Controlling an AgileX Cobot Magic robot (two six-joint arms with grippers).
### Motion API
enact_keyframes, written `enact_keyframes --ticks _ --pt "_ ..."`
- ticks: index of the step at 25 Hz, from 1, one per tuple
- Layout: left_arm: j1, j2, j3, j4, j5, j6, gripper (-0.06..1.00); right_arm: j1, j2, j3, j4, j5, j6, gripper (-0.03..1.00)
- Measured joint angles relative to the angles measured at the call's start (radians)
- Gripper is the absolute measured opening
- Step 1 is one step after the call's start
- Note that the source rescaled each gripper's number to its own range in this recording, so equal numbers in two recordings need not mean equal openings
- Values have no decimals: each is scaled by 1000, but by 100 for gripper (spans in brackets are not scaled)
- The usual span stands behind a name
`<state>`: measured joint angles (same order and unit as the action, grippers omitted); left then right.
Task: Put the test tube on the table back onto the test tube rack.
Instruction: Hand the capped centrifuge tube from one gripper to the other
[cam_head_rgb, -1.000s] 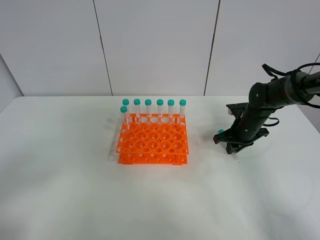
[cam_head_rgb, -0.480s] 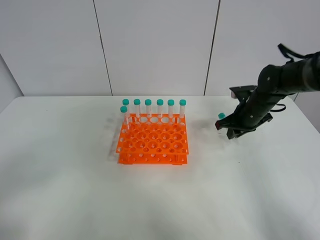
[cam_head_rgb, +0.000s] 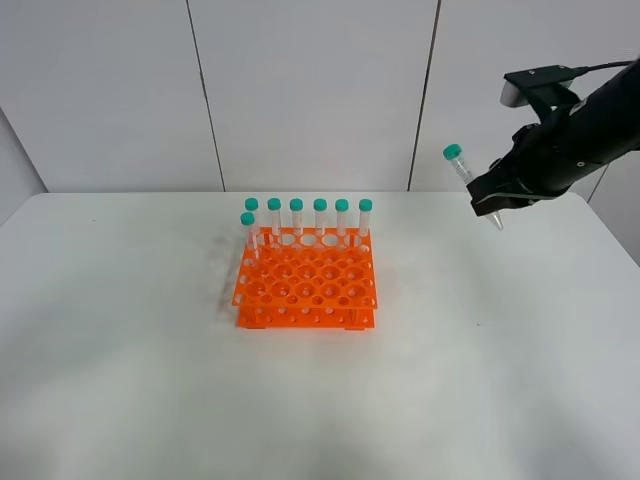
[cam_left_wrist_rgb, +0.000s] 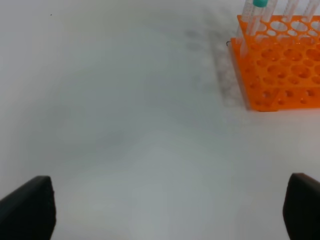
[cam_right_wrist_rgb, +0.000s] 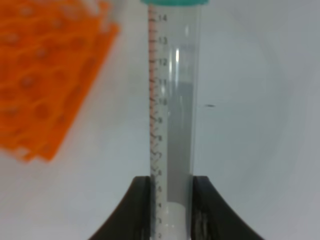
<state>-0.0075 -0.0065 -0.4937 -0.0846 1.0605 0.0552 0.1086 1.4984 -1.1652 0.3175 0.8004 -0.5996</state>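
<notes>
- The tube (cam_head_rgb: 464, 173) has left the surface (cam_head_rgb: 450, 400). A second ago it lay low by the right edge, nearly flat, with its cap pointing toward the rack (cam_head_rgb: 305, 290). Now it hangs in the air over the far right corner.
- The right pincer (cam_head_rgb: 497, 195) is pinching it. In the wrist view the two fingers (cam_right_wrist_rgb: 141, 202) press on the lower barrel just above the cone, with the graduated length and teal cap standing free beyond them.
- The tube's angle has changed as well. It is now tilted rather than flat, with the cap uppermost and leaning toward the rack and the pointed tip lowest. It is not yet plumb.
- The rack has not shifted. It sits mid-surface toward the far edge, well apart from the lifted tube. Seven capped tubes (cam_head_rgb: 308, 215) stand in it: six along the far row and one at the left end of the next row.
- The left pincer (cam_left_wrist_rgb: 165, 207) is spread and holds nothing. It hovers high over the surface with the rack's left side in its view.
- As I read it, the pick-up is done and the carry has started. What remains is to cross toward the rack, bring the tube upright and lower its tip into a free hole.
- The grip sits low on the barrel, so the pincer may meet the top tier before the tube seats fully. The tilt will need correcting for the tip to find a hole.
</notes>
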Motion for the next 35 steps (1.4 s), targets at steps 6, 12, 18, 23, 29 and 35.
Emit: enact_keyframes --ticks 6,12,18,23,29,35 --pt "0 0 0 0 0 0 100 146 -109 73 123 -6 -148 2" --pt "0 0 0 0 0 0 100 303 -52 77 133 -65 -125 2" --pt "0 0 0 0 0 0 100 328 100 77 136 -96 -140 2" --pt "0 0 0 0 0 0 100 328 115 78 150 -104 -164 2" --pt "0 0 -6 0 -5 -3 100 328 86 78 153 -106 -173 2" --pt "0 199 -167 -17 -99 -23 100 328 75 78 154 -106 -175 2"
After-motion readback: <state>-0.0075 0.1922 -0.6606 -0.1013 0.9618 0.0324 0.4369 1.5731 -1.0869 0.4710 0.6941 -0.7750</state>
